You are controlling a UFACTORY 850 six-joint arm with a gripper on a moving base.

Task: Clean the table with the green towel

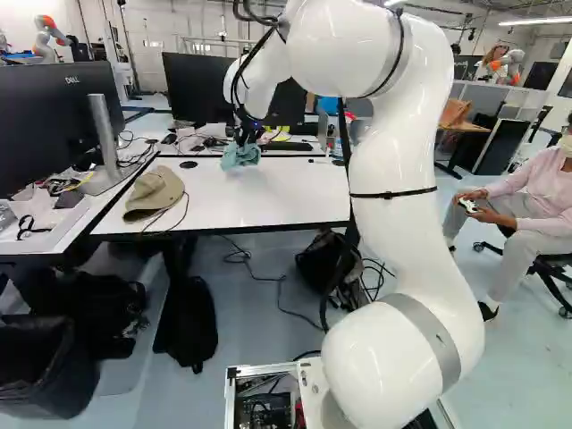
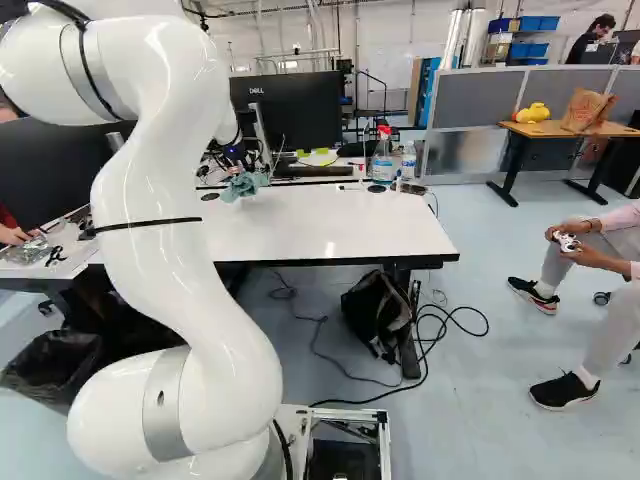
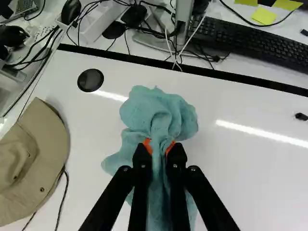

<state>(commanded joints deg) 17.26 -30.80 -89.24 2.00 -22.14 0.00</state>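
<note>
A white, glossy surface (image 1: 286, 201) stands ahead of the base in a busy workroom, with bands of reflected light across its top. Over it, the tool (image 1: 246, 139) points down with its fingers clamped on the green towel (image 3: 156, 113). The orange pads (image 3: 147, 145) press a gathered fold from two sides; the cloth bunches up ahead of the fingertips and trails back beneath the fingers. Whether its lowest folds touch the surface cannot be told.

To the left of the towel, a round black desk grommet (image 3: 90, 80) is set into the surface. A tan brimmed hat (image 3: 29, 159) lies at the left end of the surface in the left base view, apart from the towel, with a thin black cord (image 3: 62, 199) beside it. Past the surface's dark far edge are a black keyboard (image 3: 250, 43), yellow sticky notes (image 3: 263, 16) and tangled cables. A spray bottle (image 2: 382, 160) stands near that edge in the right base view. On the floor, a black backpack (image 2: 378, 312) slumps by the surface's leg.
</note>
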